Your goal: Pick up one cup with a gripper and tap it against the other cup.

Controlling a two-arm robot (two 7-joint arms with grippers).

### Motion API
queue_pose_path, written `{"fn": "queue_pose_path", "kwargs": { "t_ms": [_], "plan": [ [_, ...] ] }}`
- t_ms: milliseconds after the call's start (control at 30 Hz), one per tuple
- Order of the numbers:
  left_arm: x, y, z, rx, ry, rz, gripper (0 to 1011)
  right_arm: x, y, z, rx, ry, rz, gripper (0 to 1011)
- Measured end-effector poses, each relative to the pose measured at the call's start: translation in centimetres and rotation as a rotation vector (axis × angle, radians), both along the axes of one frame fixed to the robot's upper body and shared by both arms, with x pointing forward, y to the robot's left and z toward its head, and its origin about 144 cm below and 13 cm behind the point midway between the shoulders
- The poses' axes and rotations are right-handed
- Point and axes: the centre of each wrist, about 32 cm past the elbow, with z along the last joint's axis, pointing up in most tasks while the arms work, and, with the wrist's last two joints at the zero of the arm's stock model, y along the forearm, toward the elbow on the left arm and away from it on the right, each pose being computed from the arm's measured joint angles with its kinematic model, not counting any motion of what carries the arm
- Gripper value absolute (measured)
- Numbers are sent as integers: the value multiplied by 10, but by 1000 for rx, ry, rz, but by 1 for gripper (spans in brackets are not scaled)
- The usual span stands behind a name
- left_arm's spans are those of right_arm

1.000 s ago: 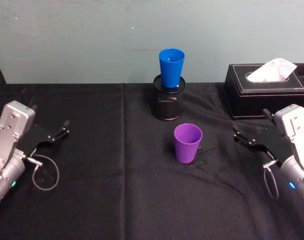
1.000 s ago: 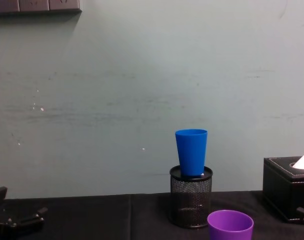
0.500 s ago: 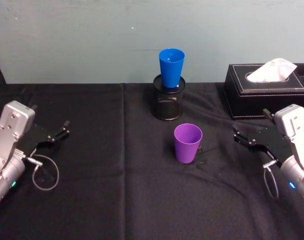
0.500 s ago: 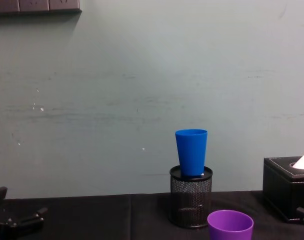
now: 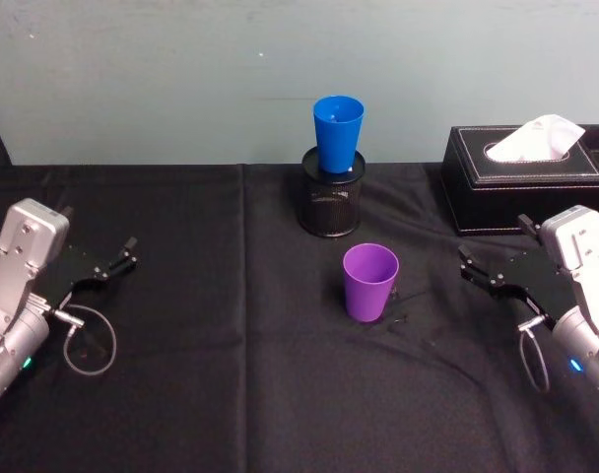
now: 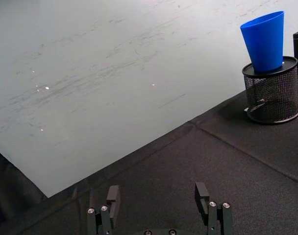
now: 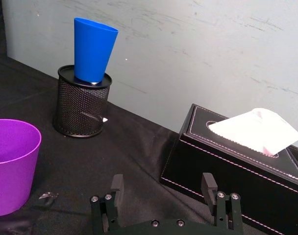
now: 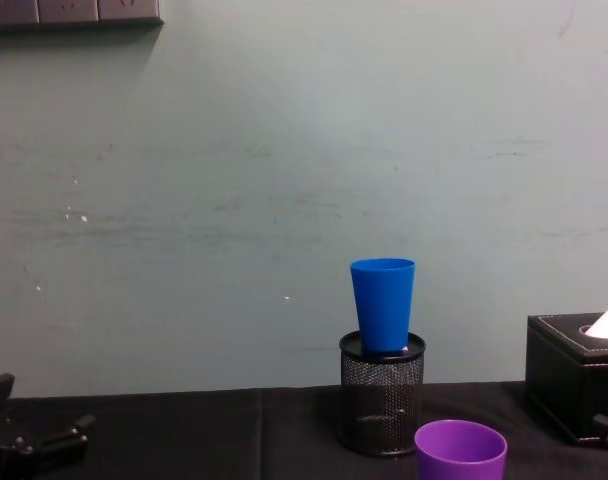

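Idling unchanged, pick not begun
Both are held open: left end effector [image 5: 117, 258], right end effector [image 5: 467, 268]; purple cup [image 5: 369, 282] ungrasped between them.

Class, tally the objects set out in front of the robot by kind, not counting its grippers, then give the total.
Cups: 2 (purple cup, blue cup)
Mesh pen holder: 1
Tissue box: 1
Total: 4
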Motion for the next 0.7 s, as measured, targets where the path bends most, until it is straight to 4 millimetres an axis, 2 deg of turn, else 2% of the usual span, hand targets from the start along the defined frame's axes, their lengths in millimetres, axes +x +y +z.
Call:
{"fn": "queue_pose_path", "kwargs": {
  "t_ms": [167,333,700],
  "plan": [
    [0,0,0,0,0,0,1000,0,0,0,0,-1,1,1004],
    [0,0,0,0,0,0,1000,-9,-1,3,1,11,49,1004],
    [0,0,0,0,0,0,1000,-33,5,6,46,119,255,1004]
  ]
}}
